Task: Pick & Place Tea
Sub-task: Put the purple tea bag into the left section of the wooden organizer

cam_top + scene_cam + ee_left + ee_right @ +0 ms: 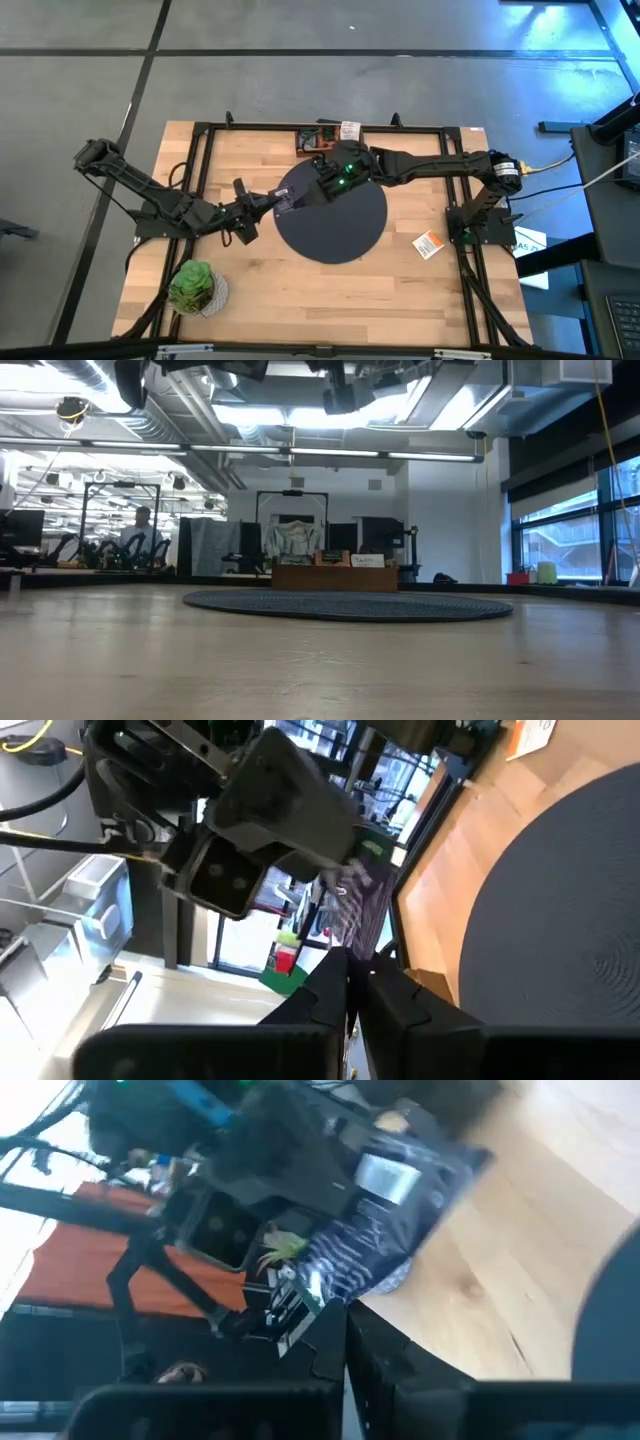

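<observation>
The left gripper [284, 201] and right gripper [312, 170] both pinched a dark purple tea packet [285, 203], raised above the black round mat's [340, 235] left rim, its long axis running between them. An orange packet [429, 243] lay well right, on open wood

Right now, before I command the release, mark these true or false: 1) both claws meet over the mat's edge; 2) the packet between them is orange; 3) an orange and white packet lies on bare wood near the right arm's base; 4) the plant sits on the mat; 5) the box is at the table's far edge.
1) True: the left claw and right claw meet at the black mat rim.
2) False: the tea packet is dark purple.
3) True: the orange and white packet lies on wood.
4) False: the plant stands on wood at the near left corner.
5) True: the wooden box sits there.
</observation>
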